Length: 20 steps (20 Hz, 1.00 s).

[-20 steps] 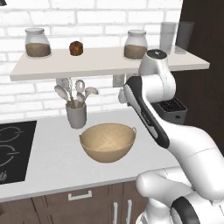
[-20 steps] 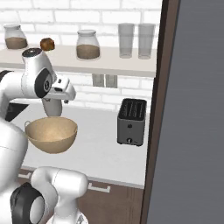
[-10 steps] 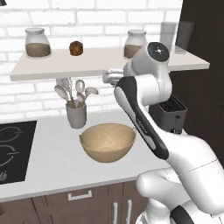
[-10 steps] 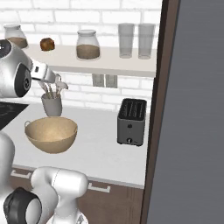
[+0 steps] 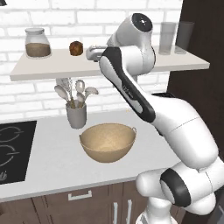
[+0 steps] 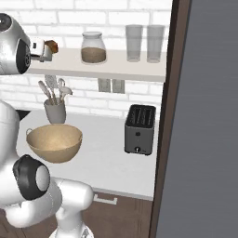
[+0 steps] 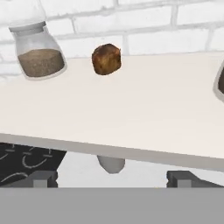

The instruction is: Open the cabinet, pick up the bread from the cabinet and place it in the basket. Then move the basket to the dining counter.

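- Glass jar [image 7: 40, 52], part filled with brown grains, is seen to the left of the gripper [image 7: 111, 178], standing on the shelf [image 7: 144, 109] against the white brick wall [image 7: 153, 26].
- Just right of the jar, ahead of the gripper and a little to its left, the bread [image 7: 106, 58] sits on the shelf near the wall, apart from the jar.
- The gripper is held spread wide and empty, level with the shelf's front edge; nothing is gripped, and the bread is not yet between the fingers.
- The bread is judged light, with a rough crust that should not slip; it may give a little under pressure, so a moderate squeeze across its middle, from both sides, is advised.
- The shelf is plain, pale and smooth, so the bread could be nudged toward the wall if it is touched by one finger first.
- Below the gripper, the basket [image 5: 107, 142] stands on the grey worktop [image 5: 48, 162], beside a cup of utensils [image 5: 75, 107].
- Farther right, a second jar [image 6: 93, 48] and two tall glasses [image 6: 142, 42] stand on the shelf, a toaster [image 6: 139, 129] below them, and a dark panel stands upright.
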{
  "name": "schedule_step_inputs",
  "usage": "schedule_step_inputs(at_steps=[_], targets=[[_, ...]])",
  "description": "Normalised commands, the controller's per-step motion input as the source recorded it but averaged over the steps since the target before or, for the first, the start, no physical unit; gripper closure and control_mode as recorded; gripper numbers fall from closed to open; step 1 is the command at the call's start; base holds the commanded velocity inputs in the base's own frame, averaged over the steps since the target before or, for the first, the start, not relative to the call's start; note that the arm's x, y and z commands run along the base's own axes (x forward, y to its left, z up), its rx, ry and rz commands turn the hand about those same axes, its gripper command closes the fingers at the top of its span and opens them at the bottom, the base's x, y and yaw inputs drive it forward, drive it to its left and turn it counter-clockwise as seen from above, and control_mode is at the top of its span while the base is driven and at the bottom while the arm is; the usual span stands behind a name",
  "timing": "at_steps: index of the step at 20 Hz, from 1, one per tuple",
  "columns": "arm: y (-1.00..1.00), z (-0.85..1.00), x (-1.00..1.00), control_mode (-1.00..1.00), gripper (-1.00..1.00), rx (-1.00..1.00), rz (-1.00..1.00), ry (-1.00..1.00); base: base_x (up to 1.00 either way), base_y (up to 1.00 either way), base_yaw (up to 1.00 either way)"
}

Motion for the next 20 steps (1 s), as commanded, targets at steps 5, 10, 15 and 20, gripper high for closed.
schedule_step_inputs(at_steps=[5,10,15,20], targets=[[0.33,0.17,0.83,-1.0,-1.0,-0.04,0.01,0.11,0.0,0.0,0.0],[0.41,0.01,0.59,-1.0,-1.0,-0.09,0.03,0.0,0.0,0.0,0.0],[0.13,-0.01,0.13,-1.0,-1.0,-0.02,0.0,-0.02,0.0,0.0,0.0],[0.0,-0.04,0.25,-1.0,-1.0,0.0,0.0,-0.03,0.0,0.0,0.0]])
